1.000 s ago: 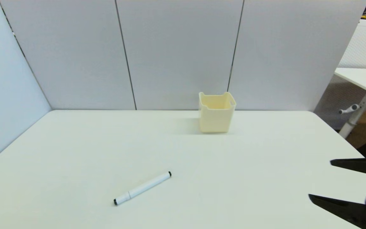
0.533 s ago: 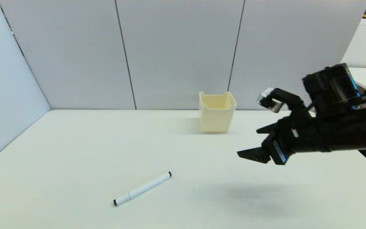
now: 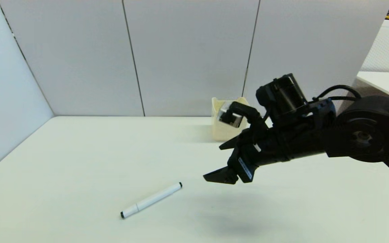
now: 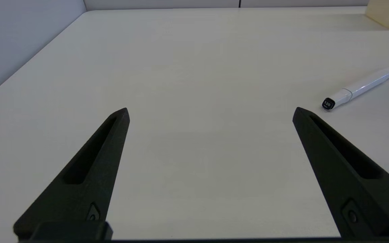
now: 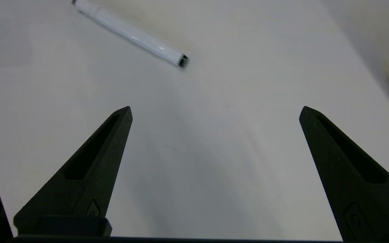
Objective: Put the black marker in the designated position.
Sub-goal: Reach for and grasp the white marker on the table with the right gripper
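White worktop (image 3: 79, 152), seen from the head, bounded at the back and left by grey panels (image 3: 187, 57). The marker (image 3: 151, 200) lies flat on the worktop near its front edge, left of centre, set diagonally with one black tip toward the front left and the other toward the back right; nothing touches it. A cream bin (image 3: 222, 130) stands upright at the back of the worktop, against the panels, well apart from the marker and partly hidden by the right arm. The right gripper (image 3: 221, 162) is held above the worktop, right of the marker and in front of the bin, with its jaws spread wide and empty; a soft shadow is cast on the worktop beneath it. In the right wrist view the marker (image 5: 130, 33) is seen beyond the spread fingers (image 5: 89, 168), clear of both. The left gripper (image 4: 211, 109) is out of the head view; in its wrist view it is low over the worktop, jaws spread and empty, with the marker (image 4: 360, 87) beyond one finger (image 4: 343, 162) and apart from it.
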Action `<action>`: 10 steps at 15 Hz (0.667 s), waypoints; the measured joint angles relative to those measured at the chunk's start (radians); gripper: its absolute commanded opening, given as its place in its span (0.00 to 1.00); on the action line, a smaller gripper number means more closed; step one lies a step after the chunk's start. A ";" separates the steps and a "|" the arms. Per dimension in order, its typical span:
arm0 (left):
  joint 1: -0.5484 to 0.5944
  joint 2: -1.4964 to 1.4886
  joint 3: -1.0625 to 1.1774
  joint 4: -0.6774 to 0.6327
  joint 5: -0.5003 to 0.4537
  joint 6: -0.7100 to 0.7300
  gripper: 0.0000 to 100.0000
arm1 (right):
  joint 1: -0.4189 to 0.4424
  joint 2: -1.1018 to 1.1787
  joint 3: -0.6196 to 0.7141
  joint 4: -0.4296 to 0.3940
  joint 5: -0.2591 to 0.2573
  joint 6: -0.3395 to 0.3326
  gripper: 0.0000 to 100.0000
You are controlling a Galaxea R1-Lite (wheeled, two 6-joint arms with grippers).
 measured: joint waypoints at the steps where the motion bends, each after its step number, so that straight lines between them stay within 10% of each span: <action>1: 0.000 0.000 0.000 0.000 0.000 0.000 1.00 | 0.022 0.018 -0.015 -0.004 0.013 -0.029 1.00; 10: 0.000 0.000 0.000 0.000 0.000 0.000 1.00 | 0.052 0.143 -0.085 -0.006 0.313 -0.311 1.00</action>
